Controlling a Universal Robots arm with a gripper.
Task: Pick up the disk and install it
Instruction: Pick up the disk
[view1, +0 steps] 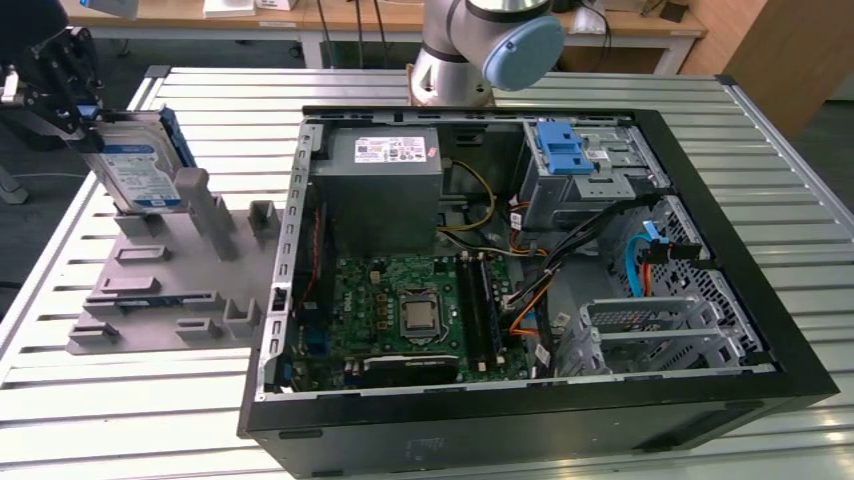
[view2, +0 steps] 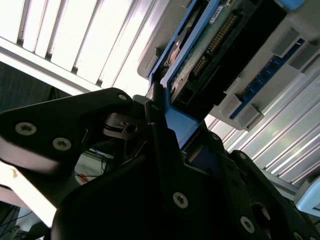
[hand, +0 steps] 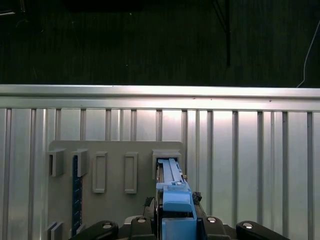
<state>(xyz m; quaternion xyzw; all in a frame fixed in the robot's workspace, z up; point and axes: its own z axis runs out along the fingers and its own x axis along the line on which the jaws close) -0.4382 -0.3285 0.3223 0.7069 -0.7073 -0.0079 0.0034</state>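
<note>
The disk (view1: 138, 172) stands on edge at the far end of the grey holder block (view1: 160, 290), on the exterior view's left. Its white-and-blue label faces the camera and a blue carrier frame runs round its edges. My gripper (view1: 83, 110) comes in from above and left and is shut on the disk's upper end. In the first wrist view the blue frame of the disk (hand: 172, 190) runs out from between the fingers toward a holder slot. The second wrist view shows the disk (view2: 200, 50) with its circuit board and connector, and dark fingers (view2: 160, 130) against the frame.
An open computer case (view1: 747, 200) lies on the slatted metal table (view1: 747, 110), on the exterior view's right. Inside are a motherboard (view1: 414, 310), a power supply (view1: 380, 190), cables, and a metal drive cage with a blue latch (view1: 567, 150). The arm's base (view1: 481, 50) stands behind it.
</note>
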